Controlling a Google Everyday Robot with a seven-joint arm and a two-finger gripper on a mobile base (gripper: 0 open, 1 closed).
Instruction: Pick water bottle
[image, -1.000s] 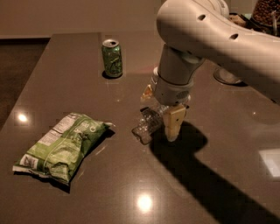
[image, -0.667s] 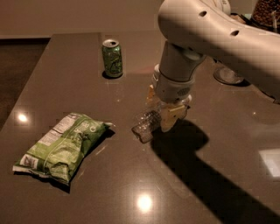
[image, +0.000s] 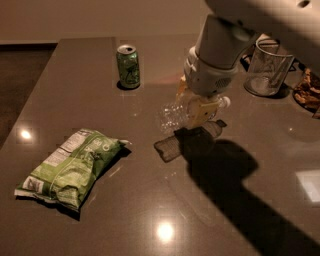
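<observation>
1. The water bottle (image: 172, 116) is near the middle of the view. It is a small, clear, ribbed plastic bottle held on its side. Its see-through body sticks out to the left of the gripper, and a white cap shows on the gripper's other side.
2. The gripper (image: 202, 112) sits over the bottle's neck end, pointing down. Its pale yellow jaws are pinching the bottle between them.
3. A dark shadow (image: 170, 147) of the bottle falls on the bench (image: 75, 90) just below and in front of it. The shadow is separate from the bottle, so you can take it that the bottle hangs clear of the surface.
4. The robot's thick white arm (image: 220, 45) comes in from the upper right corner and ends at the gripper. It casts a broad black shadow across the lower right of the bench.
5. The bench is a dark, glossy brown slab with a few bright spots of reflected light.
6. A green soda can (image: 128, 66) stands upright behind and to the left of the bottle, well apart from it.
7. A green snack bag (image: 70, 167) lies flat near the front left of the bench, well apart from the bottle and the can.
8. A wide clear glass jar (image: 267, 67) stands upright at the back right, beside the arm.
9. A dark patterned item (image: 307, 90) lies at the right edge just beyond the jar. You cannot tell what it is.
</observation>
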